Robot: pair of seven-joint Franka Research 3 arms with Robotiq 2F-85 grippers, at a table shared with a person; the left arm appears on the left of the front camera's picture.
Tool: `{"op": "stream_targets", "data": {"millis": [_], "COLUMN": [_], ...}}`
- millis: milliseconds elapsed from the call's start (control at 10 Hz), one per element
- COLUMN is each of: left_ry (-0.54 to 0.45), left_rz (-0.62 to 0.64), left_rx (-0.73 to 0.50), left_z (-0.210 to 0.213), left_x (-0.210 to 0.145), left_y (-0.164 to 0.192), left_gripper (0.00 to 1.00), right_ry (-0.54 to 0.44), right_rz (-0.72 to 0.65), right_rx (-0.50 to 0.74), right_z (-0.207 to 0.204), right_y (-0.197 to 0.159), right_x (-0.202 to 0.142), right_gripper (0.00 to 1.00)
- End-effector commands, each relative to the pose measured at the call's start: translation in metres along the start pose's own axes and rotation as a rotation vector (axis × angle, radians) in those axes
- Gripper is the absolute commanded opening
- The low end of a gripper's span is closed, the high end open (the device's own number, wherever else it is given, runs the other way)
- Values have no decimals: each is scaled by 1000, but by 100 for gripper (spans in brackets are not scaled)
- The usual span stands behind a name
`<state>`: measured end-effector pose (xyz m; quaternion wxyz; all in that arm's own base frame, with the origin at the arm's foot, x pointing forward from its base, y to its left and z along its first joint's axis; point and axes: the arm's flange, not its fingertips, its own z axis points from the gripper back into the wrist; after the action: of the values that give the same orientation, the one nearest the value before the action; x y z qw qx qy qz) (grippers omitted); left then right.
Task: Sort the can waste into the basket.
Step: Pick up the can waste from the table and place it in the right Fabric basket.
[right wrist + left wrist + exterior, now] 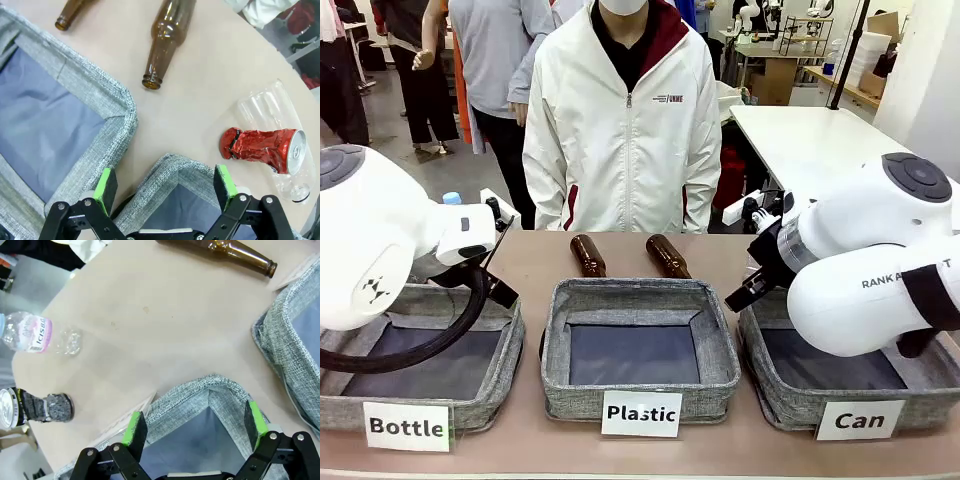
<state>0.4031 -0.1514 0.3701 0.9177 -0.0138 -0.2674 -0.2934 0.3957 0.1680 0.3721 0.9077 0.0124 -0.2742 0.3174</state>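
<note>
A crushed red can (262, 150) lies on the tan table beyond the corner of the grey "Can" basket (172, 167), resting against a clear plastic bottle (270, 107). My right gripper (165, 184) hangs open over that corner, holding nothing. In the front view the "Can" basket (772, 392) stands at the right under my right arm. A dented dark can (40, 407) lies on the table beside the "Bottle" basket (200, 392). My left gripper (195, 424) hovers open above that basket's corner, empty.
Two brown glass bottles (587, 255) (667, 256) lie behind the middle "Plastic" basket (640, 385). A clear labelled plastic bottle (30, 332) lies near the dark can. A person in a white jacket (625, 130) stands at the table's far side.
</note>
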Motion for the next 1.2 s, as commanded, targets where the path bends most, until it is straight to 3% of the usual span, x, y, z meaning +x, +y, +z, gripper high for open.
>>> {"op": "stream_targets", "data": {"millis": [0, 1100], "left_ry": [0, 0], "left_rz": [0, 0], "left_rx": [0, 0], "left_z": [0, 0], "left_x": [0, 0], "left_y": [0, 0], "left_gripper": [100, 100], "right_ry": [0, 0], "right_rz": [0, 0], "right_rx": [0, 0], "right_z": [0, 0], "right_y": [0, 0], "right_x": [0, 0], "right_gripper": [100, 100]}}
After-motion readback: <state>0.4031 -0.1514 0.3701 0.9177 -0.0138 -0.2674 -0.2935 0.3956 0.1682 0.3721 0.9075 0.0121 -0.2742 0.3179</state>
